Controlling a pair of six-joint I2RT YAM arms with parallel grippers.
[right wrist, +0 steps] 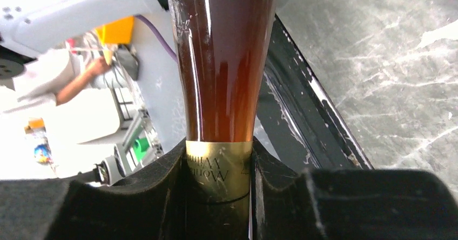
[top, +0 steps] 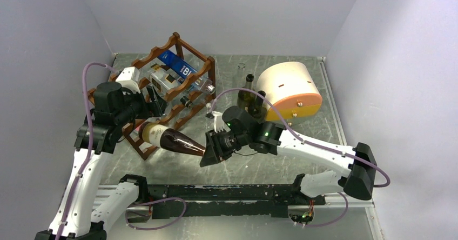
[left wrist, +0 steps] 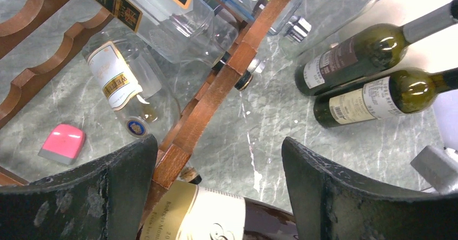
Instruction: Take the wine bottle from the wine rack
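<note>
Right end effector (right wrist: 219, 164) pinches the wine bottle (right wrist: 221, 61) by its neck; left end effector (left wrist: 216, 142) hangs spread over the wine rack (left wrist: 216, 97). Straight axial pull looks safest.

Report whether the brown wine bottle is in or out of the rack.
Partly out: the wine bottle lies sideways, neck held in the right claw, shoulder clear of the wine rack, labelled end at its lower rail.
</note>
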